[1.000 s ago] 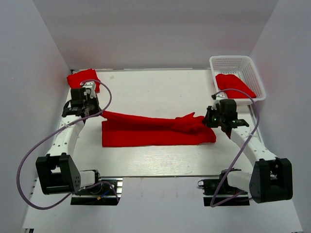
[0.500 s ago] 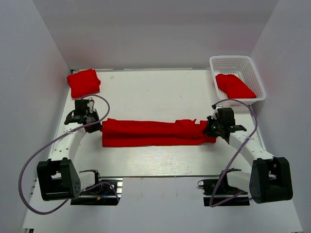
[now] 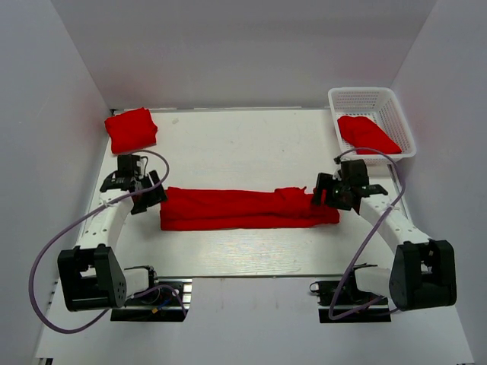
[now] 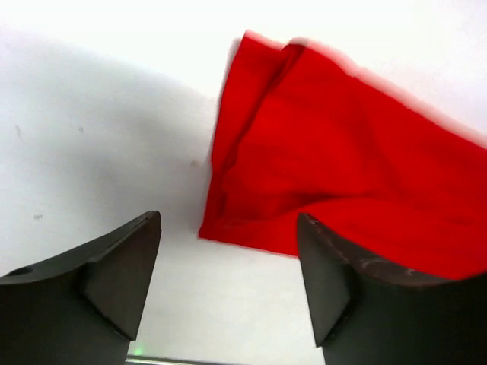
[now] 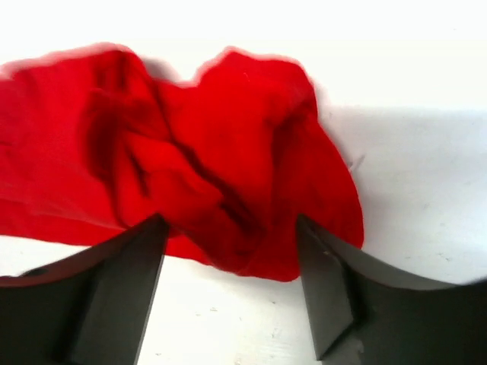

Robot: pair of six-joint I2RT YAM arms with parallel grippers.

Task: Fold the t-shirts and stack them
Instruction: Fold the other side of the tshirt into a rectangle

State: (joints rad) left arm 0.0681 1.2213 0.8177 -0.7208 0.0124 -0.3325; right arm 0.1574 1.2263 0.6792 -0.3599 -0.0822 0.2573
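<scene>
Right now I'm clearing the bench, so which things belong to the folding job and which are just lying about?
Job: long shirt in the middle; folded shirt at the far left; third shirt at the far right.
Lying about: white basket, merely holding that third one.

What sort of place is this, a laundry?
Probably a robot test booth: plain white walls box in a table, a left arm and right arm sit at its near edge, and red t-shirts lie for folding.

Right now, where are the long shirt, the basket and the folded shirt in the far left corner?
long shirt (image 3: 236, 208), top view, middle of the cloth.
basket (image 3: 364, 99), top view, far wall.
folded shirt (image 3: 131, 129), top view, its centre.
</scene>
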